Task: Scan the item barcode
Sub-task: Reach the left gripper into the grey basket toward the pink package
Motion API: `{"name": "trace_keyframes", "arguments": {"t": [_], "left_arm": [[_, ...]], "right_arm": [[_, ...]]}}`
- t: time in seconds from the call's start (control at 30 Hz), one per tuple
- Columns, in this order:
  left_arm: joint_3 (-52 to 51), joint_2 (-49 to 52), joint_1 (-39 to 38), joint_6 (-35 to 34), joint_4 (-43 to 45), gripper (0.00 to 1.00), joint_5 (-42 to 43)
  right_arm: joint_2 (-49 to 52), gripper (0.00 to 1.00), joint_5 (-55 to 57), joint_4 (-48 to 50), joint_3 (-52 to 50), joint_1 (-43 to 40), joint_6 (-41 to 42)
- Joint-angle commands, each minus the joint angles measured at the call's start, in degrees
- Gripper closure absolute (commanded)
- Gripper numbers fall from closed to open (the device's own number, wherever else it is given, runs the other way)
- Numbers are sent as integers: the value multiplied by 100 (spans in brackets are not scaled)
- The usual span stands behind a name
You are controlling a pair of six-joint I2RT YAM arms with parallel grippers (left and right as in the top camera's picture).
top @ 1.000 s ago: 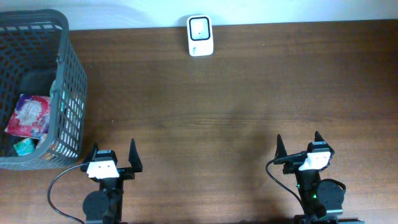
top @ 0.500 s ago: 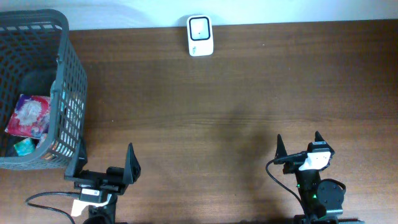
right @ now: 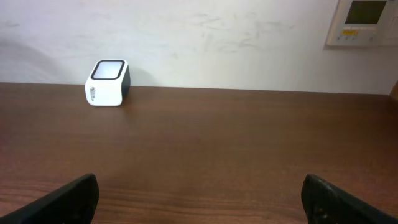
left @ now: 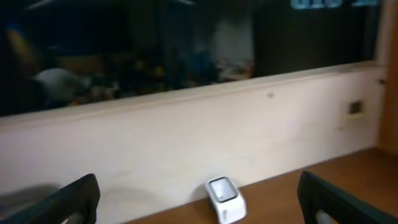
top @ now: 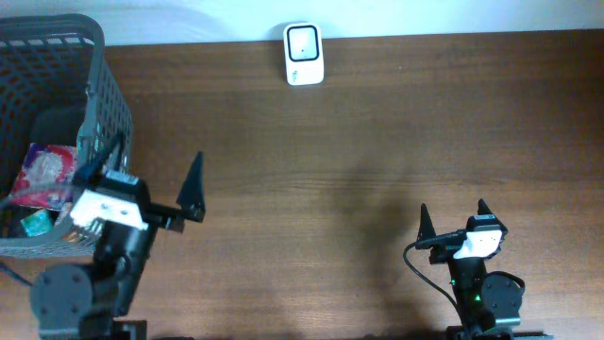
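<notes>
The white barcode scanner (top: 304,54) stands at the table's far edge against the wall; it also shows in the left wrist view (left: 225,198) and the right wrist view (right: 107,82). A pink packet (top: 45,173) and a small teal item (top: 36,222) lie inside the grey basket (top: 97,66) at the left. My left gripper (top: 146,175) is raised beside the basket's right wall, open and empty, one finger over the wall. My right gripper (top: 452,220) rests open and empty at the near right edge.
The brown table (top: 359,142) runs between the basket and the right arm. A white wall (right: 217,37) rises right behind the scanner, with a panel (right: 364,22) mounted on it at the far right.
My left arm has lifted from its rest at the near edge and swung up and left toward the basket, jaws still wide. The right arm has not moved.
</notes>
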Motion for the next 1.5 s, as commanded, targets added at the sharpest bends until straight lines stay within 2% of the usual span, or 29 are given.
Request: {"name": "trace_keyframes", "arguments": {"t": [0.0,0.07,0.17,0.23,0.3,0.37,0.43,0.57,0.73,0.87,1.0,1.13,1.27,1.4,1.47], "left_arm": [[282,90,20,201,249,1,619],[295,90,20,197,525,1,323],[619,168,20,190,407,1,-232],[1506,629,20,83,-647,1,-643],[2688,1467,20,90,-2094,1,-647],[3547,2205,20,90,-3130,1,-254],[4052,2771,20,90,-3648,1,0],[4221,3296,20,83,-3244,1,-192],[4887,3853,50,83,-3163,1,-1510],[5633,4299,496,81,-3204,1,-2218],[5641,4728,1259,-98,-3532,1,-2212],[5639,4944,1923,-94,-3373,1,-2212],[5639,4944,1974,-92,-3569,1,-2214],[5633,5174,1980,-90,-3744,1,-2881],[5633,5396,2022,-90,-3751,1,-3626]], "right_arm": [[-37,1,50,-13,-46,-35,24],[-39,1,50,-13,-46,-35,24],[-39,1,50,-13,-46,-35,24],[-37,1,50,-13,-46,-35,24],[-39,1,50,-13,-46,-35,24],[-39,1,50,-13,-46,-35,24],[-39,1,50,-13,-46,-35,24],[-39,1,50,-13,-46,-35,24],[-39,1,50,-13,-46,-35,24],[-39,1,50,-13,-46,-35,24],[-37,1,50,-13,-46,-35,24],[-39,1,50,-13,-46,-35,24],[-39,1,50,-13,-46,-35,24],[-39,1,50,-13,-46,-35,24],[-39,1,50,-13,-46,-35,24]]}}
